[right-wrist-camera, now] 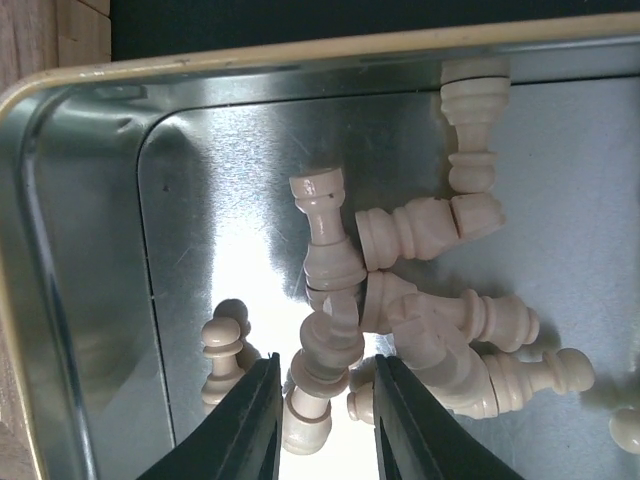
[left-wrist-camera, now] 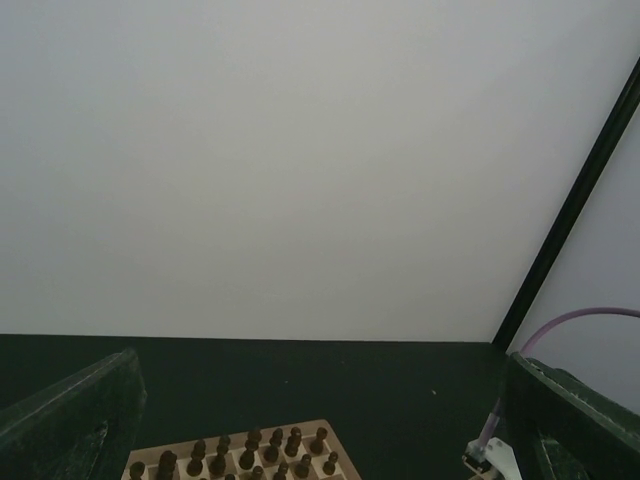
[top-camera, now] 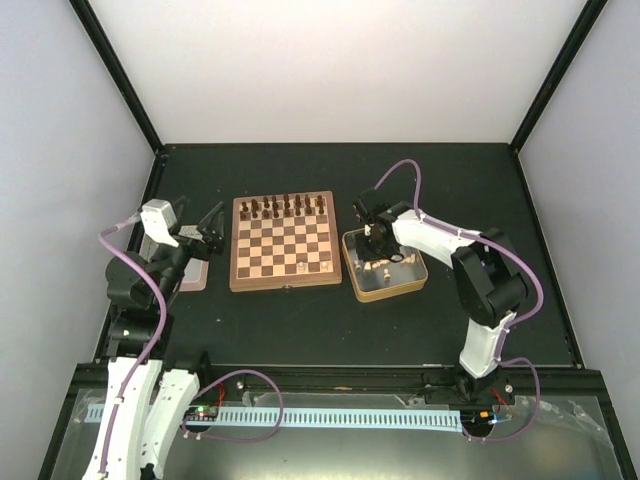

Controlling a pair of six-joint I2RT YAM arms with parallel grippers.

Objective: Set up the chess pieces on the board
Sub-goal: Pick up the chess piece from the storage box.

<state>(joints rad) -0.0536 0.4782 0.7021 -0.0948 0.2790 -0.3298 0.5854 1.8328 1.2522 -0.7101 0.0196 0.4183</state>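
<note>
R arm (top-camera: 440, 235) reaches from the near right edge, elbow high, forearm running left, wrist bent down into the tin (top-camera: 352, 272) just right of the board (top-camera: 270, 255). R gripper (right-wrist-camera: 325, 425) points straight down over the tin floor. Its fingers (right-wrist-camera: 255, 420) stand narrow, one on each side of a pale piece (right-wrist-camera: 318, 385) lying in the heap. Can't tell whether the pads actually touch it.

L arm (top-camera: 150, 270) is folded up at the left side of the table, wrist raised and aimed toward the far wall. L gripper (top-camera: 212, 225) hangs beside the board's left edge w/ its fingers (left-wrist-camera: 70, 420) spread wide and nothing between them.

Counts:
- Arms: 2.
- Board: 1, centre of table.
- Tin: 1.
- Pale pieces in tin: at least 8 in wrist view, most lying on their sides in a touching heap. 1 small one (right-wrist-camera: 222, 350) sits apart at the left and 1 (right-wrist-camera: 475, 130) is against the far wall. Overlap makes the exact no. unclear.
- Pale pieces on board: 2 (top-camera: 303, 267), upright, nearest row, right of centre.
- Dark pieces (top-camera: 285, 207): fill 2 far rows of the board, too small to count one by one.
</note>
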